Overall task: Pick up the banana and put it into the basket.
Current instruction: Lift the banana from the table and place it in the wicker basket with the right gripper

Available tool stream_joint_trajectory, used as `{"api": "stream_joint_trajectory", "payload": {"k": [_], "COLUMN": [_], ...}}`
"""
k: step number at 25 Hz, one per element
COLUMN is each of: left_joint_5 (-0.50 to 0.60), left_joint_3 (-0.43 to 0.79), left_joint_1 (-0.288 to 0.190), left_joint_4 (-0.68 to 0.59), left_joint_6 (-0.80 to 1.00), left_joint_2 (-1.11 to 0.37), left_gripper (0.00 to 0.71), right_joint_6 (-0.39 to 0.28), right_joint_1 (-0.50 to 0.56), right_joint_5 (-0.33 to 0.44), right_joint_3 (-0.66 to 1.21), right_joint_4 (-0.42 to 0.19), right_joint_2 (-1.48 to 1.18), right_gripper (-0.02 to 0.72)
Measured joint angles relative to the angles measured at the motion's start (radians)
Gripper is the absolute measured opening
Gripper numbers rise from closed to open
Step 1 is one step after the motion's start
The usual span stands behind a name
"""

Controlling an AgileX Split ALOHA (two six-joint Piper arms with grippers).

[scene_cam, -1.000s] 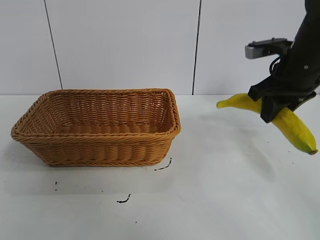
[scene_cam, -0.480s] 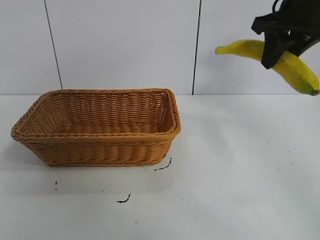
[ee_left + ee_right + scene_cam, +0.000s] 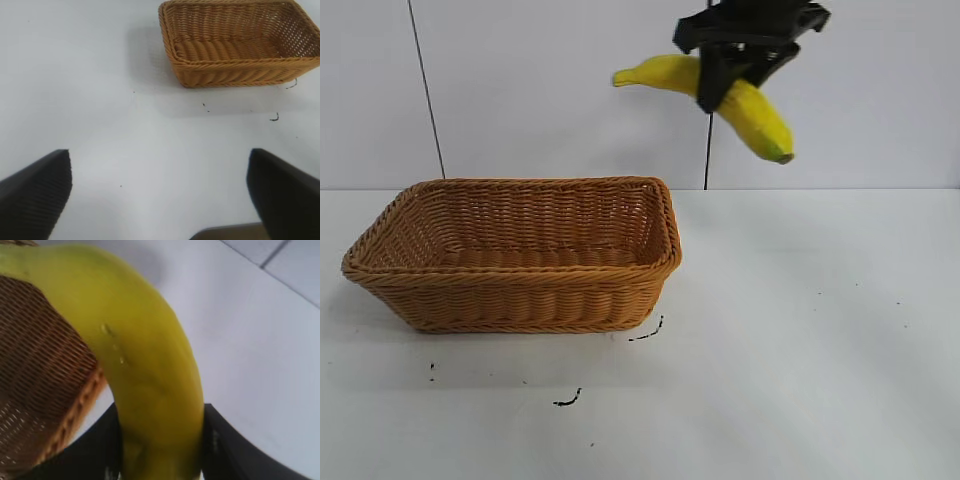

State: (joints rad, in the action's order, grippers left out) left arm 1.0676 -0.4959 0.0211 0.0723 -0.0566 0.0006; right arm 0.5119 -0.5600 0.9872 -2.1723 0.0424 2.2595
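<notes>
Two grippers | right gripper (image 3: pixel 725 75) clamps banana (image 3: pixel 760 118) above basket (image 3: pixel 520 255) edge | left gripper (image 3: pixel 160 200) spread wide, seen only by wrist view.

The right gripper (image 3: pixel 720 85) is cut off by the exterior view's top edge and hides the banana's (image 3: pixel 752 110) middle. The right wrist view crops the basket (image 3: pixel 40 390).

Banana (image 3: pixel 745 100): yellow, curved, greenish tip down-right, held mid-air above and just right of basket. Basket (image 3: pixel 515 290): orange-brown wicker, rectangular, upright on bench, nothing visible inside.
</notes>
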Motion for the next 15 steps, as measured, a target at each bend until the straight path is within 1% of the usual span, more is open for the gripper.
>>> {"api": "stream_joint_trajectory", "payload": {"k": [2, 4, 6, 9, 11, 15], "left_joint_5": [0.0, 0.0, 0.0, 0.0, 0.0, 0.0], "left_joint_3": [0.0, 0.0, 0.0, 0.0, 0.0, 0.0], "left_joint_1": [0.0, 0.0, 0.0, 0.0, 0.0, 0.0], "left_joint_4": [0.0, 0.0, 0.0, 0.0, 0.0, 0.0], "left_joint_6": [0.0, 0.0, 0.0, 0.0, 0.0, 0.0], "left_joint_2": [0.0, 0.0, 0.0, 0.0, 0.0, 0.0], "left_gripper": [0.69, 0.69, 0.69, 0.69, 0.69, 0.69], "right_joint_6": [0.048, 0.068, 0.066, 0.043, 0.036, 0.036], "right_joint_1": [-0.051, -0.088, -0.111, -0.113, -0.11, -0.11], "right_joint_5": [-0.065, -0.123, -0.164, -0.222, -0.244, -0.251], "right_joint_3": [-0.001, -0.001, -0.002, -0.002, -0.002, -0.002], "right_joint_4": [-0.02, -0.054, -0.092, -0.125, -0.138, -0.147], "right_joint_2": [0.022, 0.046, 0.068, 0.103, 0.128, 0.172], "right_gripper": [0.3, 0.3, 0.3, 0.3, 0.3, 0.3]}}
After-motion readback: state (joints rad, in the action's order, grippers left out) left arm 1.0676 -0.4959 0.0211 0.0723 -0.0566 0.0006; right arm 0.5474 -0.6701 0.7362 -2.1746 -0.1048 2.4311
